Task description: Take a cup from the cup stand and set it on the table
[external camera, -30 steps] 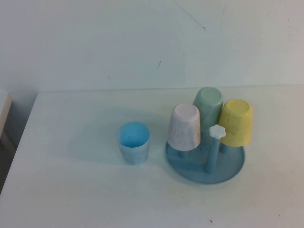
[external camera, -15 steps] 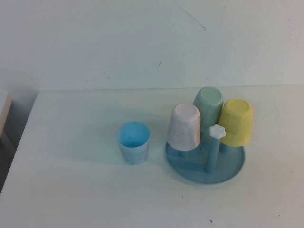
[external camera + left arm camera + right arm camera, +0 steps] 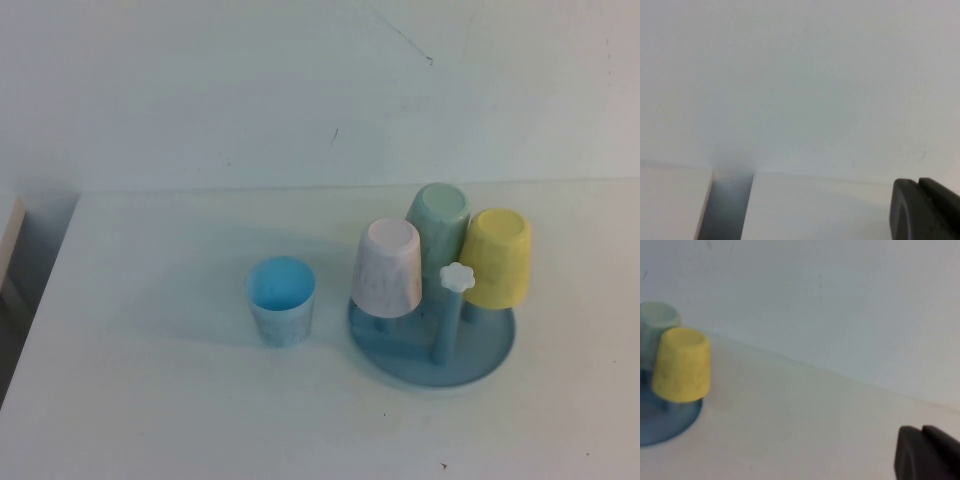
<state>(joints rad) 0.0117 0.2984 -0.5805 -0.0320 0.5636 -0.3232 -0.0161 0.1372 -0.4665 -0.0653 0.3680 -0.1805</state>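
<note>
The pale-yellow cup [image 3: 497, 257] hangs upside down on a peg at the right side of the round blue cup stand [image 3: 480, 360]; the right wrist view shows the cup [image 3: 681, 365] over the stand's rim [image 3: 670, 427]. One bare peg with a white flower knob [image 3: 457, 277] stands at the front. Neither arm appears in the high view. My left gripper [image 3: 919, 186] is shut, empty, facing the wall above the white table [image 3: 150, 400]. My right gripper [image 3: 921, 434] is shut and empty, well off to the side of the yellow cup.
A pale-pink cup [image 3: 388, 267] and a light-green cup [image 3: 437, 222] also sit inverted on the stand. A light-blue cup [image 3: 281, 299] stands upright on the table left of the stand. The table's left edge [image 3: 40, 290] drops off beside a wooden surface.
</note>
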